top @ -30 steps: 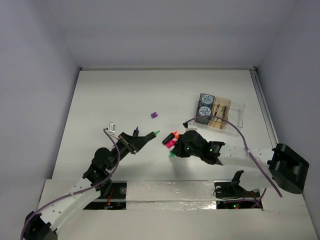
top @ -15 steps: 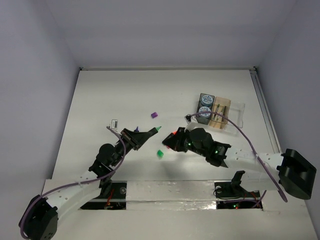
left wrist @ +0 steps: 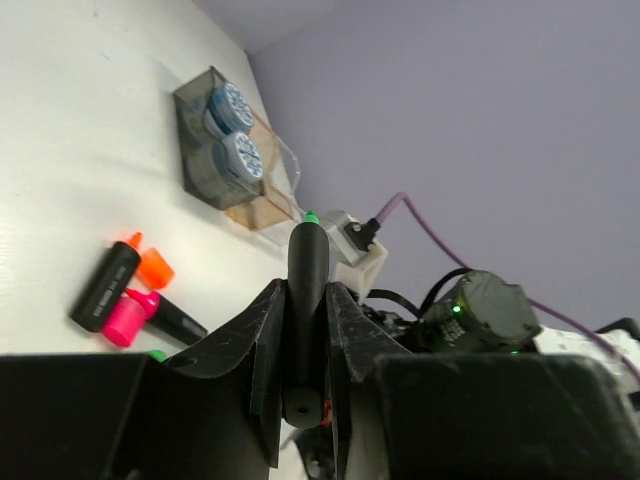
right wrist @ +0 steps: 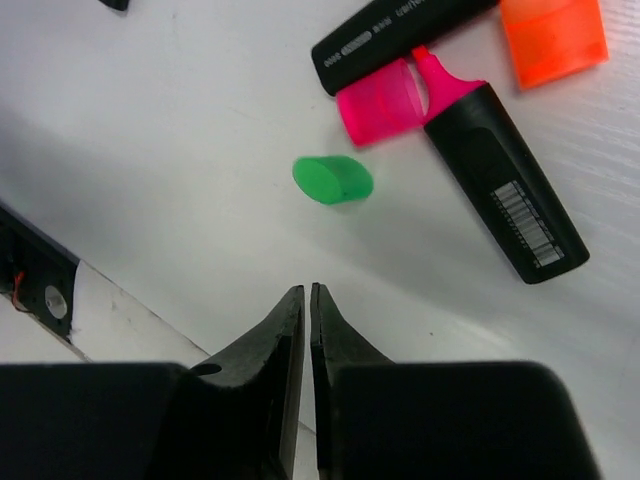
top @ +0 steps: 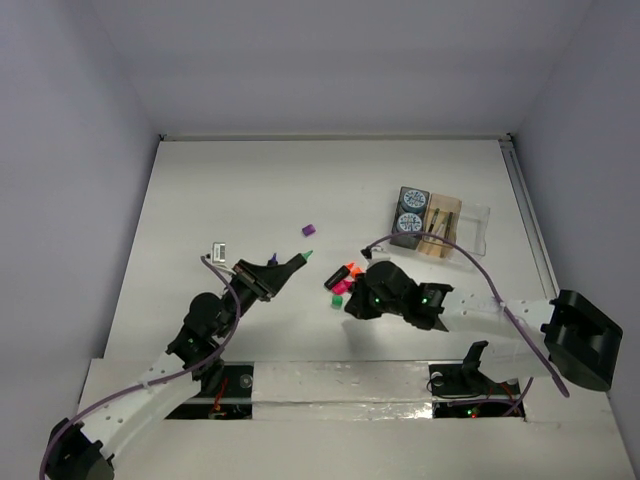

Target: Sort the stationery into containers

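My left gripper is shut on a black highlighter held above the table, its bare green tip pointing toward the right arm. My right gripper hangs shut and empty just short of a loose green cap. Beyond the cap lie a pink-tipped highlighter, a pink cap, an orange-tipped highlighter and an orange cap. A purple cap lies alone farther back. The dark grey holder has two blue-and-white round pieces in it. The clear box with its tan insert stands against its right side.
The two grippers are close together near the table's front middle, with the cluster of highlighters and caps between them. My right arm's purple cable arcs over the table in front of the containers.
My right gripper stayed over the cluster, and its jaws narrowed to shut. The green cap shifted on the table. The left gripper lifted slightly and came back, still gripping its highlighter.
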Robot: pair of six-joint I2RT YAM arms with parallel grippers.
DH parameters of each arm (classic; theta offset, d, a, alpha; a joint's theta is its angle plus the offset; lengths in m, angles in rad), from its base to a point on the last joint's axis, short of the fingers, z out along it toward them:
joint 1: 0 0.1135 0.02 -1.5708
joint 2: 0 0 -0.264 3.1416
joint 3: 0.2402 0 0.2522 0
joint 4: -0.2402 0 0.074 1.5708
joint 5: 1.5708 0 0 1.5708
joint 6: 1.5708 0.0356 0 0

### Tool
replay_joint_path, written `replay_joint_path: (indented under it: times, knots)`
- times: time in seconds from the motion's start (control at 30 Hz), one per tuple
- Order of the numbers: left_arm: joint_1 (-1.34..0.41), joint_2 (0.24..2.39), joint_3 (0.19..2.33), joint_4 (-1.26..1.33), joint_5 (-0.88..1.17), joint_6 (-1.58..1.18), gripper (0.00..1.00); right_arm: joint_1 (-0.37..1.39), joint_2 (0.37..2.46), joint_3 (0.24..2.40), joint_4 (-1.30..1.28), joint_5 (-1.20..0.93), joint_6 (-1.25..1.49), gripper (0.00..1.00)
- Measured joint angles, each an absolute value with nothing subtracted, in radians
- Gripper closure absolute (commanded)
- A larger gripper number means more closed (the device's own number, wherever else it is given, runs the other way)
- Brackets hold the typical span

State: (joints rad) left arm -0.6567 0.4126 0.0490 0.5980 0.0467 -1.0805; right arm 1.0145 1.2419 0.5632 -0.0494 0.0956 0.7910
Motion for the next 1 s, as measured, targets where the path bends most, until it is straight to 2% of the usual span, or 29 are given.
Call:
replay_joint_path:
  times: [0.07,0.1,0.27,0.53,0.77,1.0]
  knots:
    - [-0.656,0.403,0.073,0.555,0.035,-1.046,1.00,1.016,1.267,0.599,-0.071,0.095,0.762,0.69]
    - [-0.654,0.403,0.084,0.542,0.030,-1.033,1.00,1.016,1.287,0.624,-0.083,0.097,0.751,0.60]
    - [-0.653,0.397,0.132,0.507,0.018,-0.979,1.00,1.016,1.395,0.705,-0.097,0.126,0.712,0.55]
    - [-0.653,0.394,0.133,0.480,0.017,-0.951,1.00,1.016,1.384,0.704,-0.112,0.123,0.600,0.36]
    - [-0.653,0.393,0.142,0.451,0.007,-0.930,1.00,1.016,1.369,0.724,-0.151,0.051,0.359,0.37]
    - [-0.653,0.353,0.270,0.356,-0.056,-0.852,1.00,1.016,1.403,0.758,-0.142,0.017,0.191,0.40]
